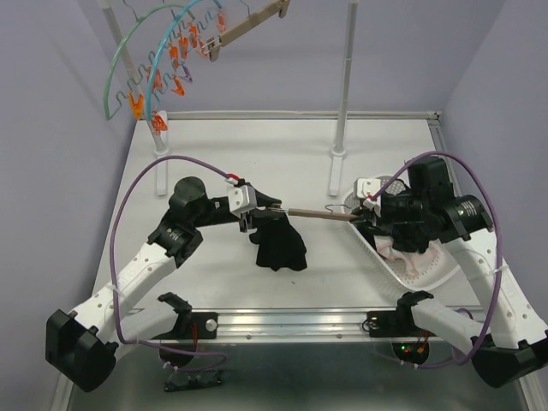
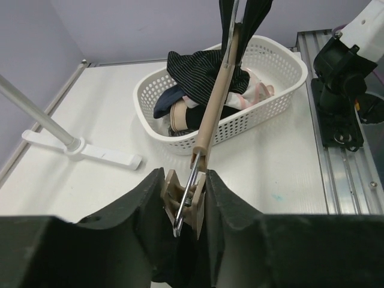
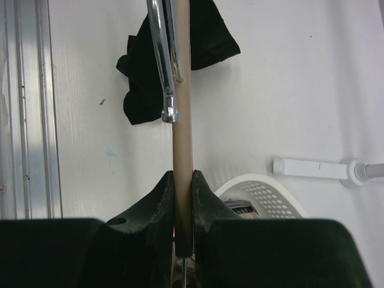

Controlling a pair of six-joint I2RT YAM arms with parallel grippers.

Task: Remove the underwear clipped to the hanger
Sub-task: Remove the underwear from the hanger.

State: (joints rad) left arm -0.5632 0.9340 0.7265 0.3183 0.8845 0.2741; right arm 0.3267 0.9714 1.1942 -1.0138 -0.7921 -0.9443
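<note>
A wooden hanger bar [image 1: 321,214] spans the gap between both arms above the table. My right gripper [image 1: 364,218] is shut on its right end; the right wrist view shows the bar [image 3: 182,120] pinched between the jaws [image 3: 182,192]. My left gripper [image 1: 257,212] is shut on the wooden clip [image 2: 187,198] at the bar's left end, pressing it from both sides. A piece of black underwear [image 1: 281,244] hangs from that clip, its lower part near the table. The right wrist view shows the same underwear [image 3: 144,90]. More underwear [image 2: 198,69] lies in the white basket [image 2: 282,90].
The basket [image 1: 402,274] sits at the right, under my right arm. A white rack post [image 1: 342,86] stands behind the middle, its foot [image 2: 84,150] on the table. Curved hangers with orange clips [image 1: 171,60] and a wooden hanger [image 1: 253,24] hang at the back left.
</note>
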